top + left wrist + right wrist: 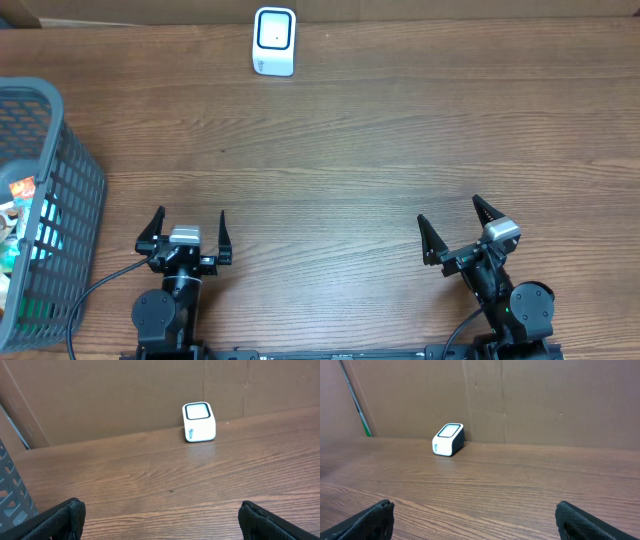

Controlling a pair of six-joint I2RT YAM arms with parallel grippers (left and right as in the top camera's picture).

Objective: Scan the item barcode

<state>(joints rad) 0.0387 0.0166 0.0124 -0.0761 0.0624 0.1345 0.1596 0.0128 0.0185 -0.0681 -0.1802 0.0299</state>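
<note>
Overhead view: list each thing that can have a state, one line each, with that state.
White box-shaped barcode scanner: standing on the far side of the table, nothing at its window.
Grey plastic mesh basket: upright at the left edge, packaged items inside.
Left gripper: open, empty.
Right gripper: open, empty.
</note>
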